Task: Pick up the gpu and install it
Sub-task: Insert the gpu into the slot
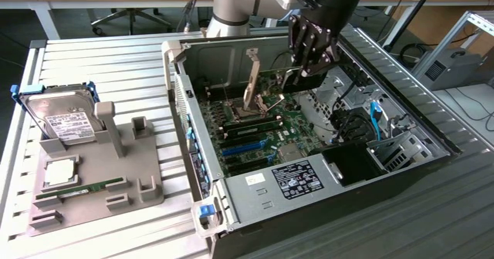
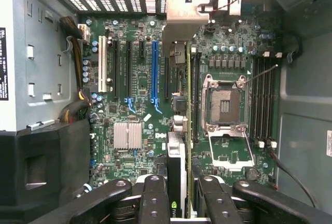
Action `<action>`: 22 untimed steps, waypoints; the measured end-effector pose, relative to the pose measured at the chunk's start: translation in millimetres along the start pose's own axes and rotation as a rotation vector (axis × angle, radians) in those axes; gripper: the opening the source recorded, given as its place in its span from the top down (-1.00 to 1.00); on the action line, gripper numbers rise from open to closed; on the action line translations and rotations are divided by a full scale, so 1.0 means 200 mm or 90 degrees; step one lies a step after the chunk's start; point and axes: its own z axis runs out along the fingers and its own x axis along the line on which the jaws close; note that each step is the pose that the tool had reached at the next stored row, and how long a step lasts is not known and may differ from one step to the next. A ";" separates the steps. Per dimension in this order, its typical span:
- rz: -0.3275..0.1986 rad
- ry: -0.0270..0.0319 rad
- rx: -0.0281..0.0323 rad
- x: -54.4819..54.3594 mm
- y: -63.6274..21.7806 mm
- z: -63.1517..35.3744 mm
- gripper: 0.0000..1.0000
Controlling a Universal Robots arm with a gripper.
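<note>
We are holding the thin dark gpu over the green motherboard, jaws clenched on it. Seating likely needs careful, square lowering.

The gpu is up off the board - a thin dark card, clamped in the hand and hanging on edge inside the open computer case, toward its far end. From the wrist it shows edge-on: a pale strip with a green logo near the fingers, and its silver metal bracket at the other end, close to the case's vented wall. It runs in line with the expansion slots - between the blue slot and the CPU socket - and looks unseated.
</note>
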 end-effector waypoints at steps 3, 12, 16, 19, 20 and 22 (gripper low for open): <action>0.000 0.0000 0.0000 0.00 0.000 0.009 0.45; 0.000 0.0000 0.0000 0.00 0.000 0.025 0.45; 0.000 0.0000 0.0000 0.00 -0.001 0.036 0.45; 0.000 0.0000 0.0000 0.00 -0.001 0.048 0.45; 0.000 0.0001 0.0000 0.00 -0.001 0.051 0.45; 0.000 0.0000 0.0000 0.00 -0.001 0.051 0.45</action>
